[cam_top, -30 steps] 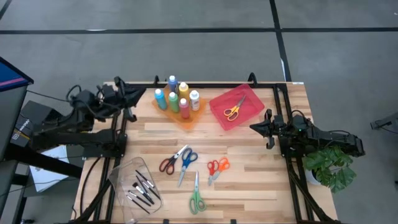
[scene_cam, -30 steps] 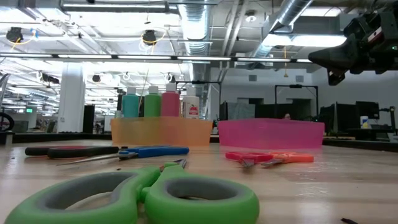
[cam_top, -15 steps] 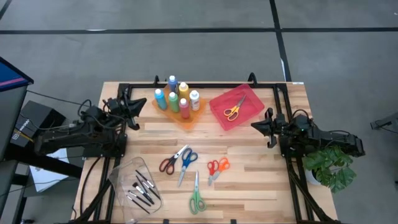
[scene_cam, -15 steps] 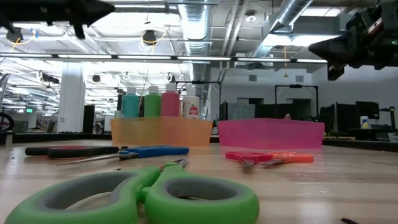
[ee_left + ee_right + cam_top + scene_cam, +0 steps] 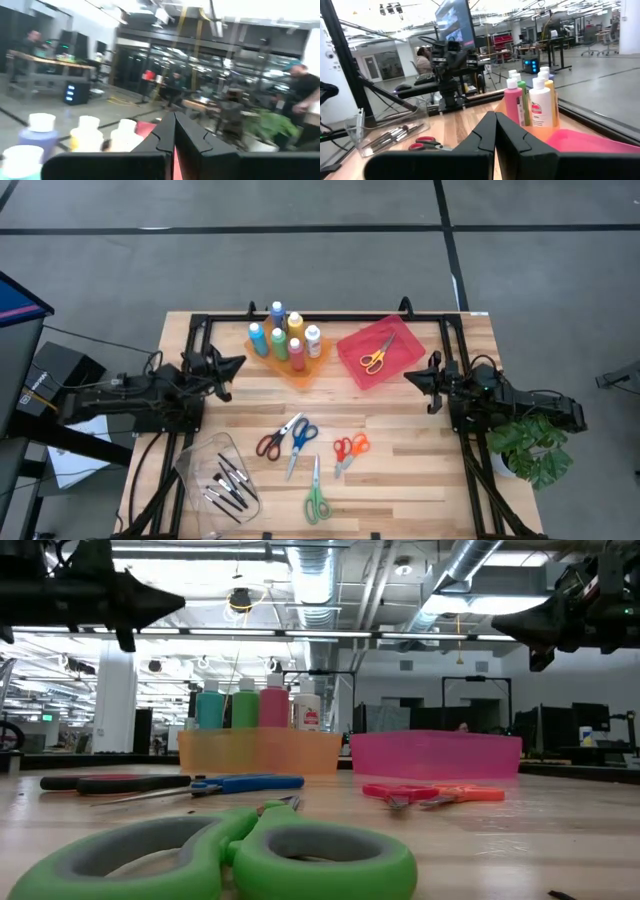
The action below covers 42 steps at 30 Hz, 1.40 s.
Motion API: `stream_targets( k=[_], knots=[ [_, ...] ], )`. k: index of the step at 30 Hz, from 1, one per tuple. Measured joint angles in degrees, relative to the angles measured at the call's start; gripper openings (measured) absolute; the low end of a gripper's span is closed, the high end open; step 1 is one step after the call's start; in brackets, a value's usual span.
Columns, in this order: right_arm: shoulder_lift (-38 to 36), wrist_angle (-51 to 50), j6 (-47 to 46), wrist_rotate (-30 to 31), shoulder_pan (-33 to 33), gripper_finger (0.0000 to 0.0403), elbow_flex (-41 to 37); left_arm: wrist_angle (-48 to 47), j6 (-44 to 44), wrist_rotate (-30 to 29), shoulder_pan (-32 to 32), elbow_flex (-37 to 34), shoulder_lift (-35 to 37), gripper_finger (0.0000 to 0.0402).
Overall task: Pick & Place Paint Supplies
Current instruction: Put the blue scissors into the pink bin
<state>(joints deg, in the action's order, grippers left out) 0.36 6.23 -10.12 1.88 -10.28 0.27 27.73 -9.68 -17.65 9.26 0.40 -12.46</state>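
Observation:
Several paint bottles (image 5: 285,340) stand upright in an orange tray (image 5: 300,370) at the table's far middle. Yellow-handled scissors (image 5: 376,358) lie in a pink tray (image 5: 350,345). Red-black scissors (image 5: 268,443), blue scissors (image 5: 303,435), orange scissors (image 5: 351,447) and green scissors (image 5: 316,502) lie flat on the wood. Brushes (image 5: 228,485) lie in a clear tray (image 5: 200,460) at the near left. My left gripper (image 5: 238,363) is shut, level above the table, left of the bottles. My right gripper (image 5: 408,378) is shut, right of the pink tray.
A black frame (image 5: 300,316) runs round the table's far edge and sides. A potted plant (image 5: 530,445) stands at the right edge. People (image 5: 302,85) show in the room beyond. Bare wood (image 5: 400,480) lies at the near right.
My left gripper has come down and toward the table's near edge, from beside the far left corner to left of the orange tray, rolling slightly; it has sunk into the low view's top left. It stays shut.

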Motion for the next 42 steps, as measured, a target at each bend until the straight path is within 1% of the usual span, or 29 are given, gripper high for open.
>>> stream_targets(
  k=[3, 6, 9, 11, 13, 16, 19, 22, 23, 25, 28, 29, 33, 34, 35, 37, 38, 39, 42],
  knots=[
    [0.0, 0.08, -0.02, 0.1, 0.0, 0.0, 0.0, 1.45, 1.33, 0.01, -5.13, 0.0, 0.58, 0.0],
    [0.0, 0.09, -1.8, 0.11, 0.0, 0.0, 0.0, 4.3, 5.2, -0.17, -10.74, 0.0, 2.6, 0.0],
    [0.0, 0.12, -2.13, 0.22, -0.01, 0.0, 0.0, 5.45, 9.52, -2.47, -15.81, 0.0, 6.15, 0.0],
    [-0.02, 0.0, -2.11, 1.73, -0.02, 0.0001, 0.19, 5.18, 12.0, -3.17, -18.04, 0.0, 8.88, 0.0],
    [0.02, -0.93, -2.09, 3.43, -0.02, 0.0007, 0.61, 3.75, 12.71, -3.21, -19.28, 0.46, 11.88, 0.0],
    [-0.02, -0.32, -2.06, 4.46, -0.02, 0.0027, 1.74, -1.93, 12.6, -2.82, -19.85, 3.12, 12.43, 0.0],
    [0.02, -0.51, -1.95, 4.67, -0.07, 0.0052, 2.08, -9.55, 10.59, 2.33, -19.45, 4.76, 12.2, 0.0],
    [0.02, -0.87, -1.95, 4.72, -0.09, 0.007, 2.16, -13.01, 9.46, 11.11, -18.88, 4.75, 12.43, 0.0],
    [0.05, -1.08, -1.94, 4.7, -0.09, 0.0075, 2.16, -13.57, 9.36, 13.04, -18.6, 4.48, 12.43, 0.0],
    [0.07, -0.56, -1.88, 4.69, -0.13, 0.0081, 2.16, -14.18, 9.26, 15.91, -17.73, 3.05, 12.45, 0.0],
    [0.07, 2.78, 0.0, 4.6, -0.11, 0.0087, 2.27, -14.74, 8.97, 19.31, -15.97, 0.0, 12.45, 0.0],
    [0.07, 3.98, 0.76, 4.6, -0.11, 0.0088, 2.33, -16.84, 8.37, 19.66, -15.16, -0.02, 12.46, 0.0],
    [2.1, 4.35, 2.94, 4.56, -0.11, 0.0099, 5.49, -20.0, 7.42, 18.99, -11.26, -0.02, 12.34, 0.0001],
    [3.44, 4.39, 3.2, 4.6, -0.11, 0.0103, 6.65, -20.02, 7.36, 17.87, -10.15, -0.02, 12.34, 0.0001],
    [5.32, 4.46, 3.69, 4.7, -0.11, 0.0108, 7.91, -20.02, 7.04, 15.51, -8.98, -0.02, 12.34, 0.0001],
    [10.29, 4.31, 4.6, 5.57, -0.01, 0.012, 10.64, -20.45, 4.47, 8.31, -7.09, -0.02, 12.34, 0.0001],
    [13.17, 4.12, 5.1, 5.72, 0.13, 0.0127, 12.22, -21.12, 3.37, 5.97, -6.39, -0.02, 12.34, 0.0001],
    [16.33, 4.08, 5.99, 5.83, 0.3, 0.0134, 13.84, -22.18, 3.01, 4.74, -6.14, -0.02, 12.34, 0.0001],
    [27.18, 3.27, 8.76, 6.75, 1.04, 0.0155, 19.44, -23.49, 1.75, 4.71, -6.77, -0.02, 12.32, 0.0]
  ],
)
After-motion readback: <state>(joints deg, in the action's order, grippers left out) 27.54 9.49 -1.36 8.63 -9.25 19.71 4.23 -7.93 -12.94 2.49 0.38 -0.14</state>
